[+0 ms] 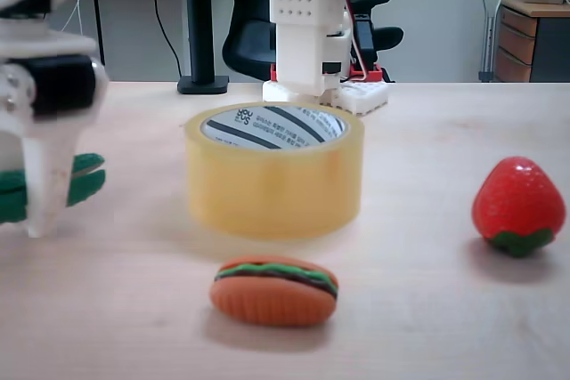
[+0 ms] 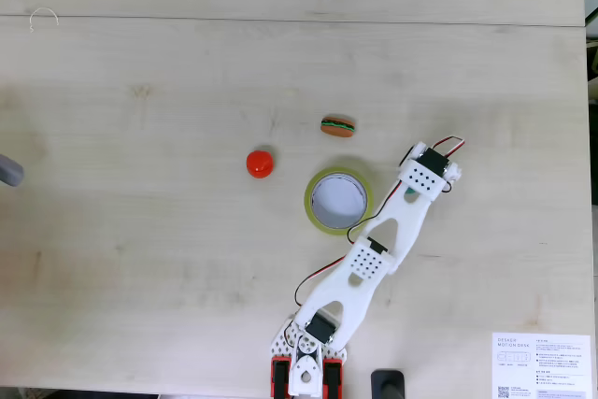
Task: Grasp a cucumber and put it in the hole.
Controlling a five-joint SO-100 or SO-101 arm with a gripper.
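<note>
Gripper (image 1: 40,206), blurred at the left frame edge, straddles the cucumber (image 1: 85,177); grip indeterminate. The arm hides the cucumber from above, beside the tape roll (image 2: 327,221).

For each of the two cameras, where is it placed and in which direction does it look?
Low fixed view: sits near table height, facing the tape roll and the arm's base; the gripper is at the left by the cucumber.
High fixed view: looks straight down at the table; the whole arm reaches up from the bottom edge.
Both share the tape roll, burger and strawberry.
</note>
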